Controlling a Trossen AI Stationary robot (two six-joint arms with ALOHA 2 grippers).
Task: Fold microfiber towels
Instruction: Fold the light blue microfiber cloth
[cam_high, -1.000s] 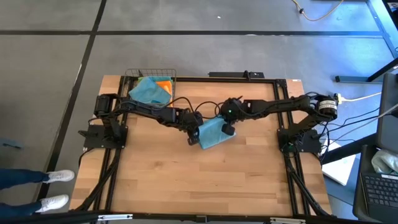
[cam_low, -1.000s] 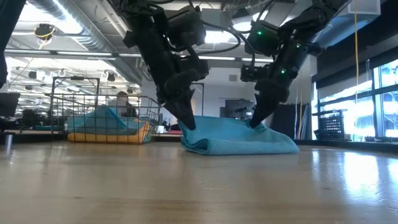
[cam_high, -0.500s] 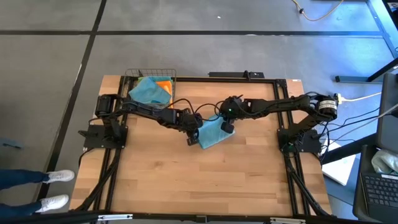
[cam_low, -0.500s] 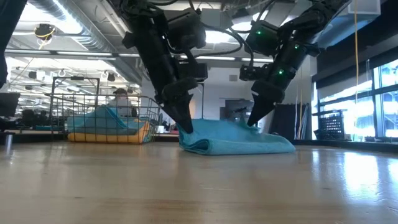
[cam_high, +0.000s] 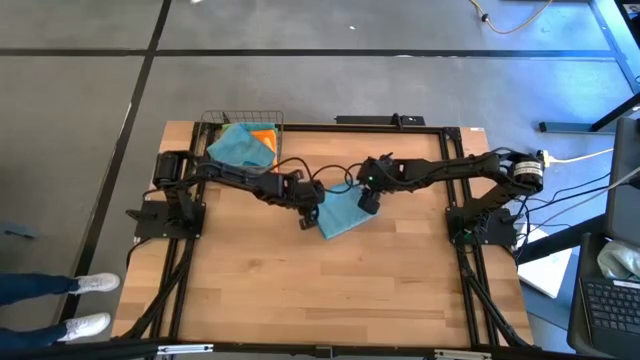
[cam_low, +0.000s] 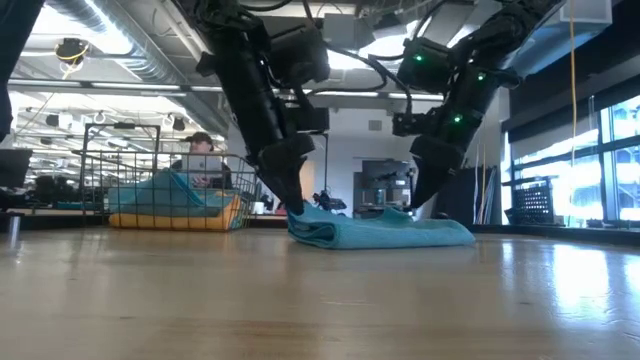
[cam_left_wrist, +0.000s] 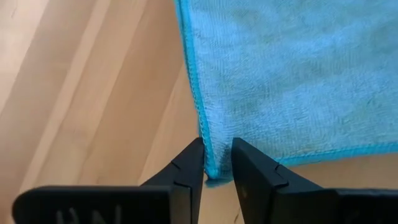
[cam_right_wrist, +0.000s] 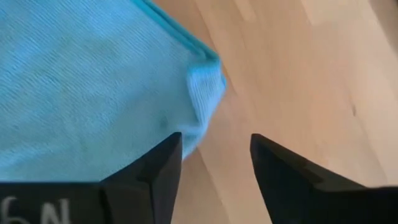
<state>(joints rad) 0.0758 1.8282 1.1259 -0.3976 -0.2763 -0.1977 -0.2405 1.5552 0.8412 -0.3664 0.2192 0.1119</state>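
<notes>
Folded teal microfiber towel (cam_high: 342, 212), frame centre | your left gripper (cam_left_wrist: 216, 163) narrowly parted, perhaps touching its hem | right gripper (cam_right_wrist: 214, 155) about half open.

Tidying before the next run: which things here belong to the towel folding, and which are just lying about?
Job:
teal towel on the table
towels in the basket
left claw
right claw

Lying about:
wire basket
cables off the table

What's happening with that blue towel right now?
Left gripper slightly open, straddling teal towel corner. Right gripper open, right at another corner. Towel lies folded on table. Nothing in the way.
</notes>
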